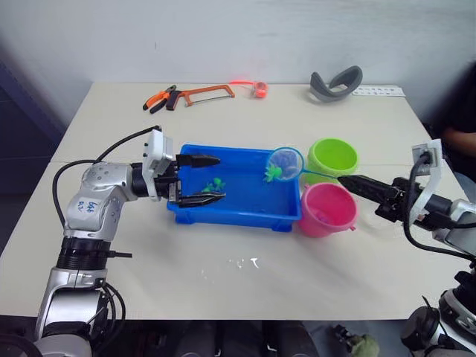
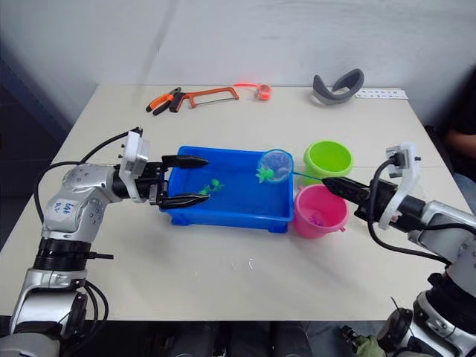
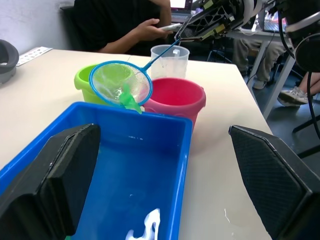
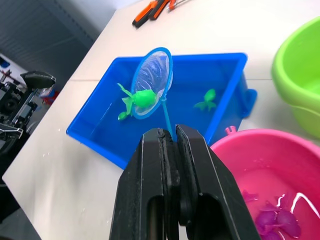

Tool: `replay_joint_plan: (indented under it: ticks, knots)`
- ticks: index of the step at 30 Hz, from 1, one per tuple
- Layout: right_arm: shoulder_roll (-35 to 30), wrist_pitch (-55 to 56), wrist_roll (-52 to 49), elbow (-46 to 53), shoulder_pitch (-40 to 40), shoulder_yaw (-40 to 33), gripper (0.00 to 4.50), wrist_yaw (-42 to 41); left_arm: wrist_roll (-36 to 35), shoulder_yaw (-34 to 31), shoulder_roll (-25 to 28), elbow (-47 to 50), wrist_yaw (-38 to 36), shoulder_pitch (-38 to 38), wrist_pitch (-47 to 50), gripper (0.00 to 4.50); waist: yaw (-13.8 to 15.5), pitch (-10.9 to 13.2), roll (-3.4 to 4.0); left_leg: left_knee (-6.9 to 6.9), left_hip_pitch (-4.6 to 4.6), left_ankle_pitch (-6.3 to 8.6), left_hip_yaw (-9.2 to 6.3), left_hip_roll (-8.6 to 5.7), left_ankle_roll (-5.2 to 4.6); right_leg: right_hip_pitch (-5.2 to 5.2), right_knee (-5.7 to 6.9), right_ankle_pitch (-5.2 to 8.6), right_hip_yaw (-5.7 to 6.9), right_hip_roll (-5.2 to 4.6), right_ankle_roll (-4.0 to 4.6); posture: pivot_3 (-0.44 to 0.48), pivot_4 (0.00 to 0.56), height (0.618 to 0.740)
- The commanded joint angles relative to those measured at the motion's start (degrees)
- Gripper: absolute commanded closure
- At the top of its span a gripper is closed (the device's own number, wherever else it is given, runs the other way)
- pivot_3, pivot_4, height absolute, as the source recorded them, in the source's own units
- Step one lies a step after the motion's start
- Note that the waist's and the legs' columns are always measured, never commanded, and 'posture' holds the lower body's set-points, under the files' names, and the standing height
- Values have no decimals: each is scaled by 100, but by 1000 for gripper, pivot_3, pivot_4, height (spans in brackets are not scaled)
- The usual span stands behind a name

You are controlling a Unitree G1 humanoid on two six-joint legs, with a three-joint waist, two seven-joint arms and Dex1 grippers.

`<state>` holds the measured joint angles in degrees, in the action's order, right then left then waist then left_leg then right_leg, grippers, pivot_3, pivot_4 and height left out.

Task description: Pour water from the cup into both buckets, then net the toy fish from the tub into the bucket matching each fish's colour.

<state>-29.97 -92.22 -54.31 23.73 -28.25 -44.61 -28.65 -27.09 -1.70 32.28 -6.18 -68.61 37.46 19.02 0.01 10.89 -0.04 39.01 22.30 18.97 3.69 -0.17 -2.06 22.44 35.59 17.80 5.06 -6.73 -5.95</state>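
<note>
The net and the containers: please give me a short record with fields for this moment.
net: hoop lifted over the tub's right end, a green fish in its mesh
right gripper: shut on the net's handle
left gripper: open, across the tub's left wall
tub: green fish left inside
pink bucket: water and pink fish inside
green bucket: behind the pink one
</note>
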Motion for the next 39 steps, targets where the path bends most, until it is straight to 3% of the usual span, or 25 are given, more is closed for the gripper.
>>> replay_joint_plan:
  ticks: [1,10,17,29,39]
  knots:
    - [-254,-28,-693,-208,130,-322,4500,518,-107,-64,-39,-16,58,144,71,27,-2,0,0,0,2,-1,1,0,0,3,1,0,0,3,0,0,150,740]
    - [-672,-28,-1935,-1140,-69,-1026,4500,1893,-79,-58,-203,-40,214,256,102,27,-2,0,0,1,2,-11,11,-4,-11,3,6,-2,-7,6,-3,0,150,740]
    - [-1162,471,-1402,-1713,-169,-942,4500,2415,42,57,-472,-53,674,549,289,27,22,0,0,1,5,-13,11,-6,-11,4,4,-2,-8,5,-5,0,150,740]
    - [-1434,2326,-193,-1537,601,323,4500,1406,412,461,-916,-224,989,736,96,27,19,0,0,1,4,-15,18,-8,-12,6,5,-4,-8,19,-7,0,150,740]
    - [-1741,4922,1733,-1016,1670,1426,4500,337,458,475,-995,-411,914,686,-89,27,99,0,0,5,3,-18,18,-9,-11,5,4,-6,-1,23,-12,0,150,740]
